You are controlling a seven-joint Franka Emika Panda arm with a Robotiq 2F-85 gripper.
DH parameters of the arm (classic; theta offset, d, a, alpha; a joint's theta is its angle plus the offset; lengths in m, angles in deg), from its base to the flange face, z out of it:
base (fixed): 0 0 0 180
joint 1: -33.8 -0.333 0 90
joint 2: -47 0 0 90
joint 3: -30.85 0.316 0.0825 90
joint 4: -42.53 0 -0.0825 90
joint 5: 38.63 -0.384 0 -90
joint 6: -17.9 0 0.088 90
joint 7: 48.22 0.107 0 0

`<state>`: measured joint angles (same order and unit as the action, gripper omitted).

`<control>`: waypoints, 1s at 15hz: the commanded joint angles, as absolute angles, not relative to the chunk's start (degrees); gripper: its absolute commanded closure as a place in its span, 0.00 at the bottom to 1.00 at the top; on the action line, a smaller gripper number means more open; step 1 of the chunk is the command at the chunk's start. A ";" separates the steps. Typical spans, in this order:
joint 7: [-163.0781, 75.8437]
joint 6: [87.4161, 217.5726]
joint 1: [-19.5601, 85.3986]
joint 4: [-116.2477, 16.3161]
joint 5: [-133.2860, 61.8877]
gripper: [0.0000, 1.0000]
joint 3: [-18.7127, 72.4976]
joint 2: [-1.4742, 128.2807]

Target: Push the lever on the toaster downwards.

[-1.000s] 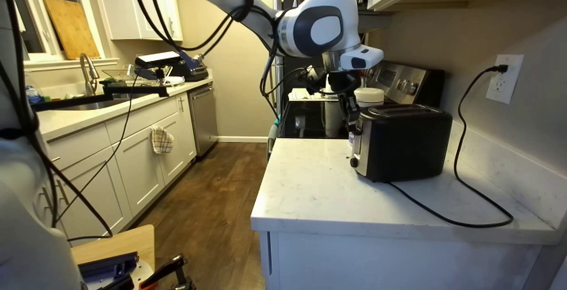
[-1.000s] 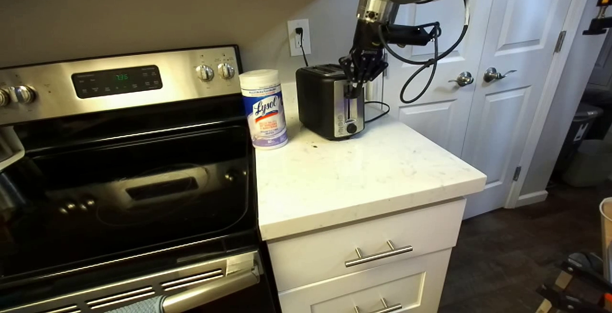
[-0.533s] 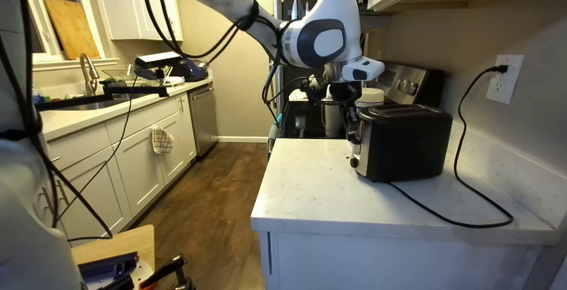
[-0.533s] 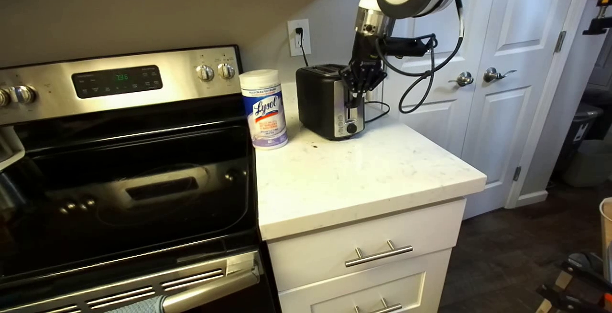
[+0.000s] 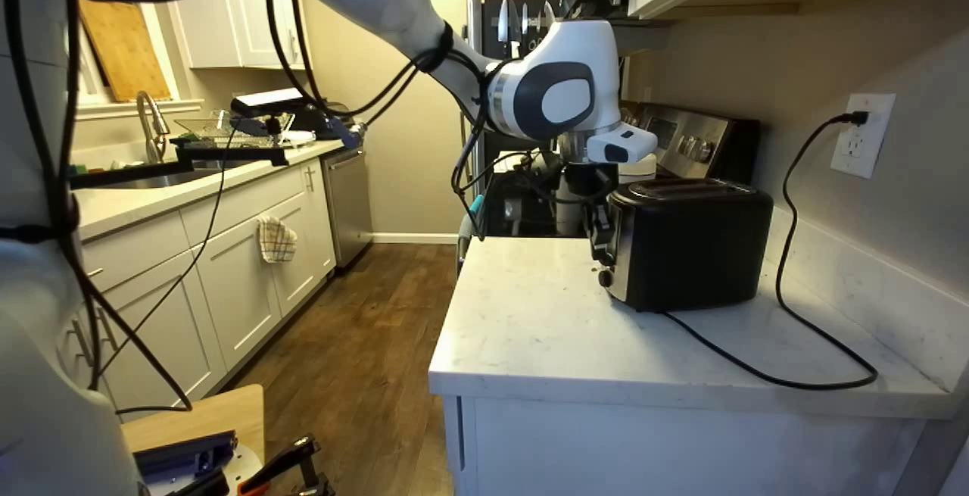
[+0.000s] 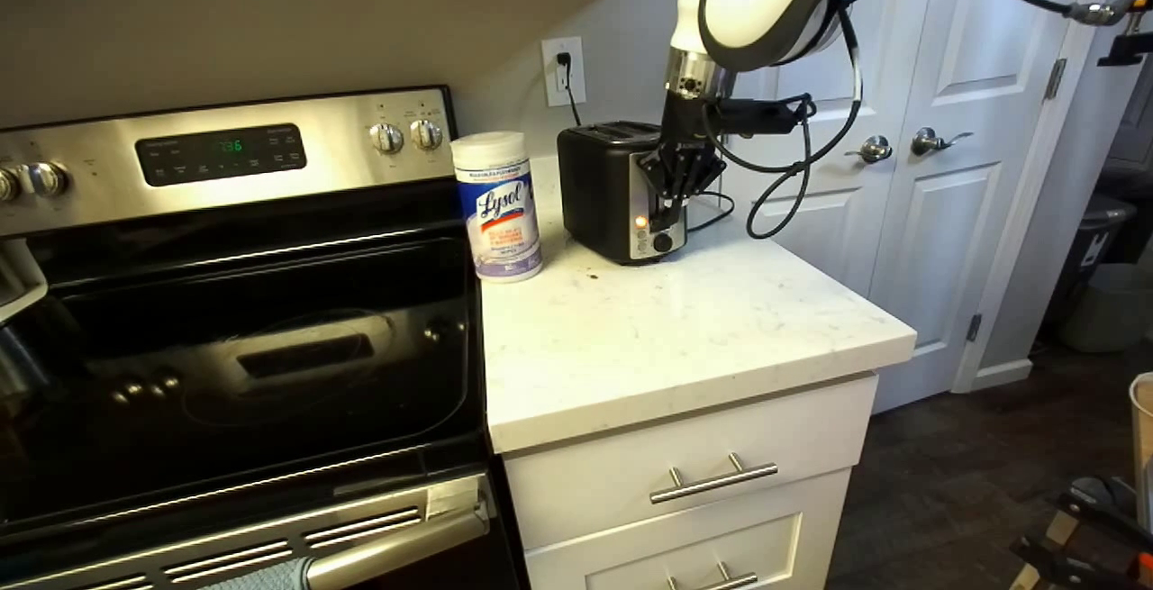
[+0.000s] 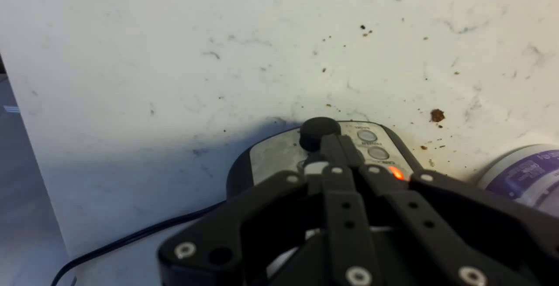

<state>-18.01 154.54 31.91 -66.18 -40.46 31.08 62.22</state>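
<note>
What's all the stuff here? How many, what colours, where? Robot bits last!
toaster: one, black and silver, on white counter
dial: one, black, toaster front
light: one, orange, toaster front
outlet: one, white, wall
cord: one, black, outlet to toaster
Lysol tub: one, white, blue, purple, beside toaster
stove: one, black and silver, beside counter
cabinets: several, white, high and low
checked towel: one, whitish, on cabinets
faucet: one, silver, sink
wooden board: one, tan, behind faucet
doors: two, white, beyond counter
knives: several, silver, far back
robot arm: one, white and black, above counter
gripper: one, black, shut, toaster front, hiding lever
</note>
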 commanded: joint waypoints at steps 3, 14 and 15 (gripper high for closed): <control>-20.78 156.58 32.09 -67.49 -43.22 1.00 30.52 64.38; -20.68 157.55 31.89 -70.22 -44.46 1.00 28.79 60.03; -20.61 157.62 31.82 -71.47 -43.95 1.00 28.59 58.13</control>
